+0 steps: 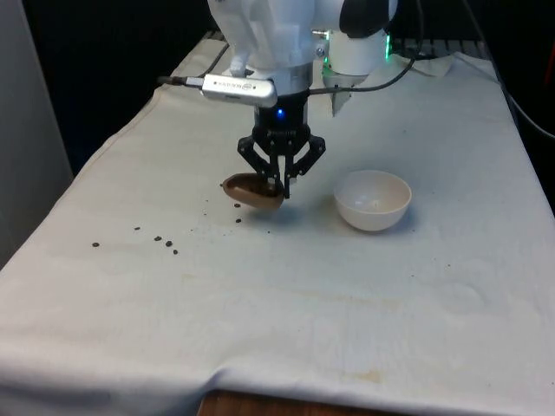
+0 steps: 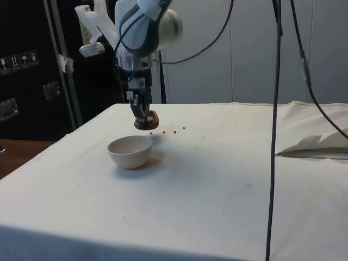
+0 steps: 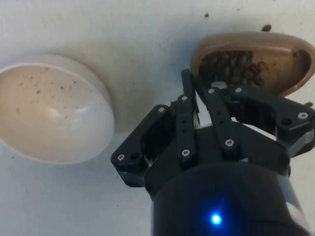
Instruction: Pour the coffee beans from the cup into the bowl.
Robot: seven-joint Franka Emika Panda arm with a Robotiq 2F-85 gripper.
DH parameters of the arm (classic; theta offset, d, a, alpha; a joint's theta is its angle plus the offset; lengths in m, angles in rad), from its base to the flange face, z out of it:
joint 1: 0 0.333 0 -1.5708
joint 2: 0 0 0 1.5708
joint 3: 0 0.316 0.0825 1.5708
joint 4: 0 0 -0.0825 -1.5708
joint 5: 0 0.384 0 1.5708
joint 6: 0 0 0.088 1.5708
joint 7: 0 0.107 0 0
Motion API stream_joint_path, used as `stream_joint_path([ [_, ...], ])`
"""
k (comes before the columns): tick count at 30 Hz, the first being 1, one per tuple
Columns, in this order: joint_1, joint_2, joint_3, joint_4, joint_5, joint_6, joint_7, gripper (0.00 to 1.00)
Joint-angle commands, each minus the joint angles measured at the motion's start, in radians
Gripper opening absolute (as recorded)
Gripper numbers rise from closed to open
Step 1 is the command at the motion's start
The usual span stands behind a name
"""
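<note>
A small brown cup (image 1: 252,191) holding coffee beans (image 3: 235,68) hangs just above the cloth, tilted. My gripper (image 1: 281,185) is shut on its rim from above, one finger inside the cup and one outside. The same cup (image 2: 147,120) shows in the side view, just beyond the bowl, and again in the wrist view (image 3: 256,61), where my gripper (image 3: 199,93) pinches its near edge. The white bowl (image 1: 373,200) stands to the front view's right of the cup, a short gap away. The bowl (image 3: 47,113) holds no beans, just dark specks, and it also shows in the side view (image 2: 130,150).
Several spilled beans (image 1: 165,242) lie scattered on the white cloth to the front view's left of the cup, with a few more (image 1: 238,220) just below it. A black cable (image 2: 273,130) hangs down in the side view's foreground.
</note>
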Motion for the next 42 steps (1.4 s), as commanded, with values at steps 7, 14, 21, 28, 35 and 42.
stream_joint_path([
  [7,0.009,-0.048,-0.007,0.000,-0.010,-0.057,0.010,0.00],
  [14,0.008,-0.082,-0.006,0.007,-0.011,-0.114,0.008,0.00],
  [21,0.004,-0.116,-0.003,0.022,-0.004,-0.172,0.002,0.00],
  [28,0.003,-0.138,-0.001,0.032,0.002,-0.207,-0.001,0.00],
  [35,-0.002,-0.155,0.009,0.043,0.042,-0.261,-0.017,0.00],
  [42,-0.002,-0.155,0.009,0.052,0.091,-0.295,-0.043,0.00],
])
